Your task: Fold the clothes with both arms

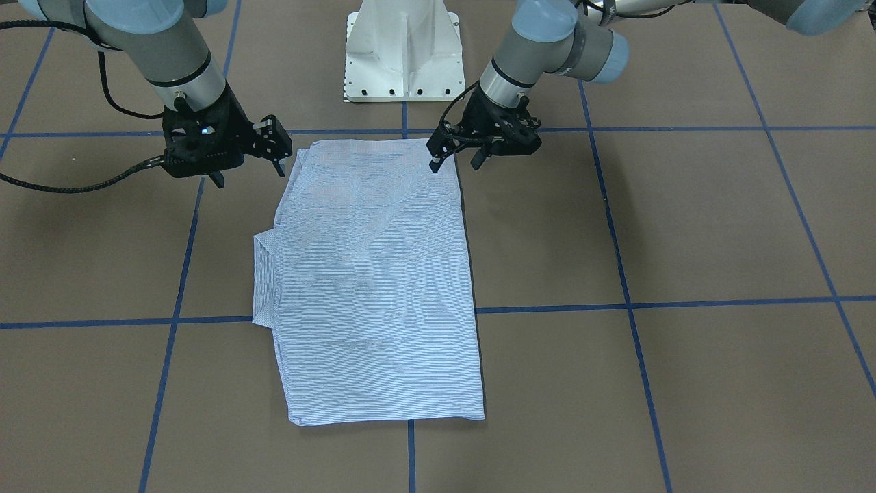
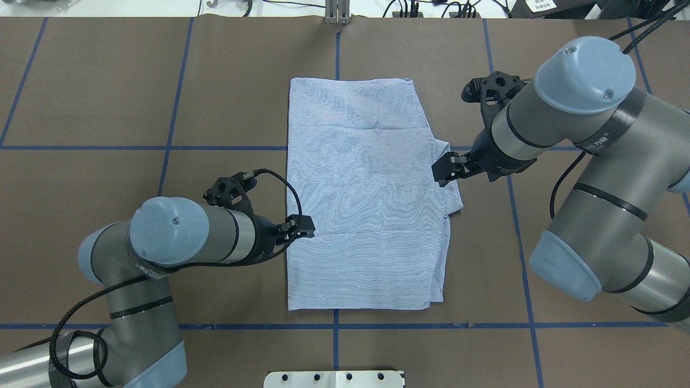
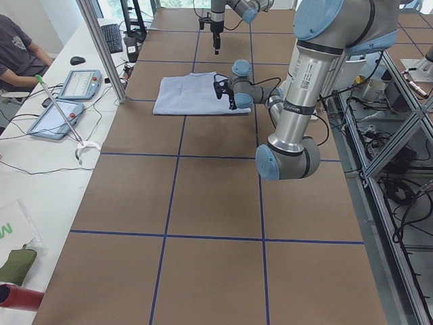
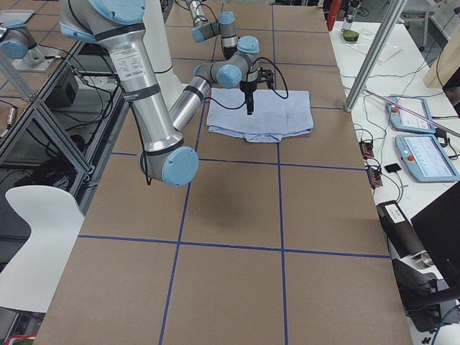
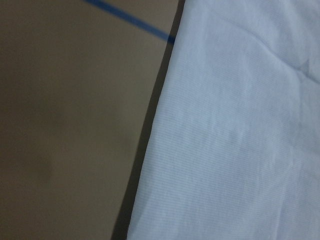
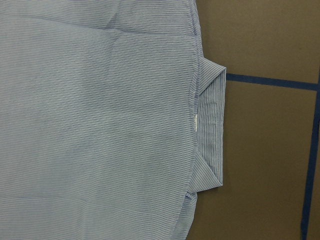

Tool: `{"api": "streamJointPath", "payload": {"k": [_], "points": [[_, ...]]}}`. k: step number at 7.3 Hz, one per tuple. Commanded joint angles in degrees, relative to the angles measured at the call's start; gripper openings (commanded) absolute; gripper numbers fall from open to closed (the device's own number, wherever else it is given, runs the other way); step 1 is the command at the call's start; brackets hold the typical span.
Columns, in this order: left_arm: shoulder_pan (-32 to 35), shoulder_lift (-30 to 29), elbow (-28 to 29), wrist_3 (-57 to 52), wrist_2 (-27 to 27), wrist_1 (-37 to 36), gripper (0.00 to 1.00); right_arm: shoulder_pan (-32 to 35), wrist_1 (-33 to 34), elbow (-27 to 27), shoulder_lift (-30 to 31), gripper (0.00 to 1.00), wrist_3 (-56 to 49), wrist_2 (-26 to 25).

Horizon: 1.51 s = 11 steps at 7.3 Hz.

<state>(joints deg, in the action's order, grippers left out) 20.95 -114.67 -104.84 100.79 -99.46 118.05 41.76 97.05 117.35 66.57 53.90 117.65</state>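
Just out from the white pedestal [image 1: 404, 55], the left gripper [image 1: 456, 163] and right gripper [image 1: 250, 172], both spread apart and empty, flank the near end of the folded shirt [image 1: 373, 287], which lies flat on the table [image 1: 684, 226], collar [image 1: 263, 274] jutting toward the robot's right.

The brown desk [image 1: 718, 226] is marked into large squares by blue tape lines [image 1: 657, 302]. A white pedestal [image 1: 404, 51] stands at its edge. On a white side bench [image 3: 40, 162] lie a near tablet [image 3: 55, 118], a far tablet [image 3: 79, 84], a keyboard [image 3: 111, 37] and a mouse [image 3: 78, 60]. A person [image 3: 17, 47] sits there. A white chair [image 4: 32, 244] stands on the floor.
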Motion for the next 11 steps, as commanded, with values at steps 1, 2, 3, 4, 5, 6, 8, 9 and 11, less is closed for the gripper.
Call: {"api": "streamJointPath", "payload": {"k": [1,2,3,4,5,6,8,9,11], "points": [[-4.7,1.0,0.4,1.2,1.5,-0.1,0.92,-0.1,-0.1,1.8,-0.1,1.0,3.2,0.5],[-5.9,1.4,0.4,1.0,1.5,-0.1,0.91,-0.3,-0.1,1.9,-0.5,1.0,4.2,0.5],[-6.3,1.4,0.4,0.9,1.5,-0.2,0.91,-0.5,-0.1,1.9,-0.6,1.0,4.4,0.5],[-6.3,1.5,0.4,0.9,1.5,-0.2,0.9,-0.5,-0.1,1.9,-0.7,1.0,5.2,0.5],[-6.3,1.3,0.4,0.9,1.7,-0.2,0.87,-0.5,-0.1,1.9,-0.7,1.0,5.2,0.5],[-6.3,1.4,0.6,0.9,1.7,-0.2,0.86,-0.5,-0.1,1.9,-0.8,1.0,5.1,0.5],[-6.3,1.4,1.0,0.9,1.7,-0.3,0.82,-0.5,-0.1,1.9,-0.9,1.0,5.1,0.5],[-6.4,1.1,1.0,0.9,1.7,-1.8,0.82,-0.5,-0.1,1.9,-0.9,1.0,5.1,0.5],[-6.8,0.8,0.9,1.0,1.7,-2.2,0.81,-0.5,-0.1,1.9,-0.9,1.0,5.1,0.5]]}}
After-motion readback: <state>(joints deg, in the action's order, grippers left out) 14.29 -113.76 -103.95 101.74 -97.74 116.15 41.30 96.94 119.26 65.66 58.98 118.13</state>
